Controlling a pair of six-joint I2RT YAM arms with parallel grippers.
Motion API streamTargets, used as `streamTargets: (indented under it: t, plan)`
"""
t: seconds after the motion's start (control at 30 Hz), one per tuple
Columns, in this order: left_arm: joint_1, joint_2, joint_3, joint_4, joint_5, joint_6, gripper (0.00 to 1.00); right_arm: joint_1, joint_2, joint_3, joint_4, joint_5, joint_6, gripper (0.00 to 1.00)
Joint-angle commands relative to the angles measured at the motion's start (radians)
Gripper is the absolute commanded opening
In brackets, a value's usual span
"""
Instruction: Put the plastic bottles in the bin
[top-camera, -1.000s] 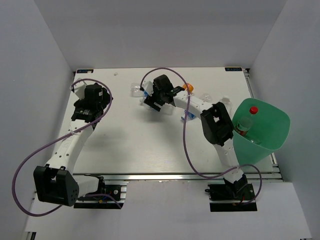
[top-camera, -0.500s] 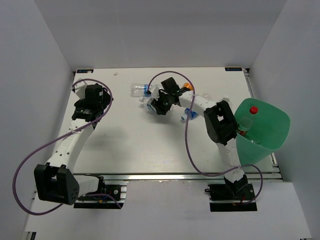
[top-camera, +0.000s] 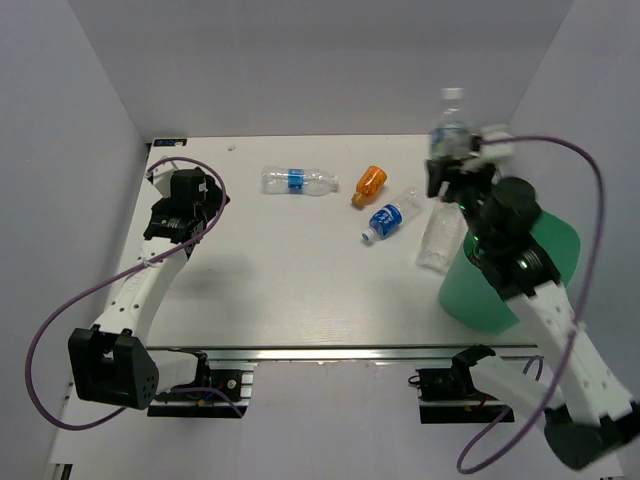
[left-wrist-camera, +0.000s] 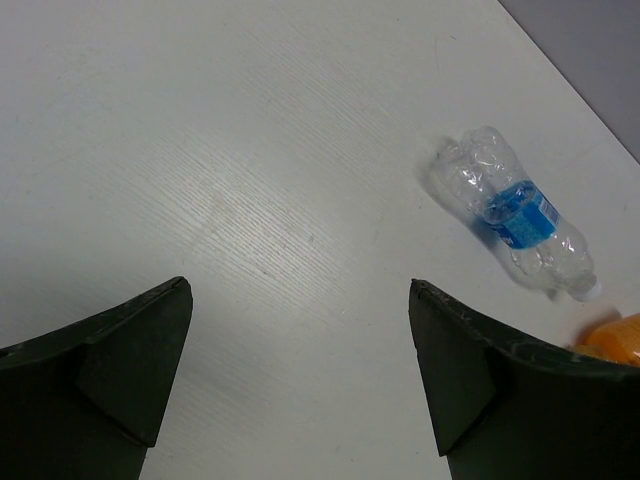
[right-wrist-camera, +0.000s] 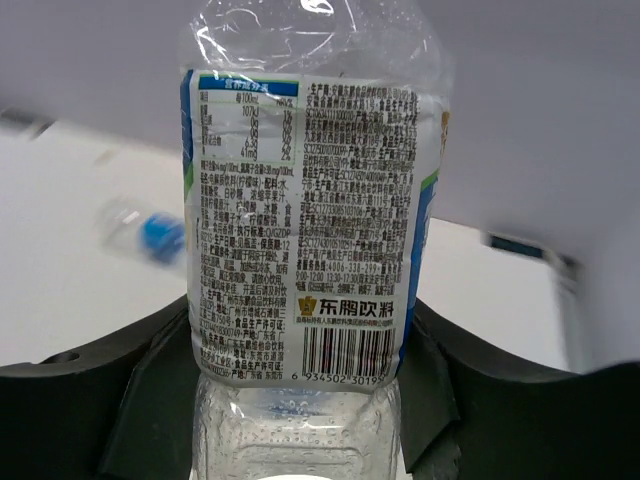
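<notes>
The right fingers (right-wrist-camera: 110, 400) were closed on the held bottle (right-wrist-camera: 310, 200), one on each side of its lower body, just under the label's barcode. It stood upright between them, see-through, with a white label edged in blue and green and covered in small print. In the top view the right arm (top-camera: 545, 310) was lifted high, and the bottle showed against the back wall, cap uppermost, just left of the far right corner of the counter (top-camera: 260, 280), its lower part against the counter top. Whether it hung over the bin's mouth could not be told.

The bin (top-camera: 470, 295) sat at the counter's right edge, mostly hidden under the right arm; only its near-left wall and a strip of its right side showed, and its contents could not be seen.

Four more bottles lay on their sides on the counter. The blue-band bottle (top-camera: 297, 181) lay near the far edge, left of centre. The orange bottle (top-camera: 370, 184) lay just to its right, apart from it. The blue bottle (top-camera: 392, 218) lay slantwise near that one. The clear bottle (top-camera: 437, 238) lay just beside the bin's wall; contact could not be told.

The left fingers (left-wrist-camera: 130, 350) stood wide apart with nothing between them, above bare counter on the left side. Their camera showed the blue-band bottle well ahead to the right and a sliver of the orange one at the frame's edge.
</notes>
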Motion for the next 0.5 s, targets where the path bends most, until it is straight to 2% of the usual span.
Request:
streamTargets:
  t: [0.0,0.03,0.13,0.23,0.27,0.3,0.33,0.43,0.47]
  plan:
    - [0.004,-0.002,0.013,0.018,0.032,0.014,0.98,-0.063,-0.206,-0.147,-0.069,0.373,0.182,0.33]
    - [0.004,-0.002,0.014,0.019,0.035,0.014,0.98,-0.078,-0.254,-0.171,-0.094,0.504,0.206,0.33]
    - [0.004,0.003,0.017,0.028,0.052,0.016,0.98,-0.089,-0.383,-0.242,-0.207,0.719,0.311,0.34]
    - [0.006,0.01,0.019,0.038,0.072,0.013,0.98,-0.09,-0.444,-0.288,-0.342,0.844,0.43,0.39]
    - [0.004,0.013,0.02,0.038,0.078,0.017,0.98,-0.09,-0.451,-0.291,-0.356,0.846,0.437,0.46]
    - [0.004,0.016,0.028,0.033,0.081,0.019,0.98,-0.09,-0.452,-0.287,-0.367,0.826,0.435,0.72]
    - [0.004,0.025,0.031,0.03,0.083,0.017,0.98,-0.09,-0.448,-0.277,-0.381,0.815,0.419,0.89]
    - [0.004,0.032,0.04,0.018,0.08,0.014,0.98,-0.09,-0.412,-0.218,-0.376,0.785,0.386,0.89]
    - [0.004,0.03,0.04,0.016,0.081,0.013,0.98,-0.09,-0.402,-0.201,-0.34,0.76,0.329,0.89]
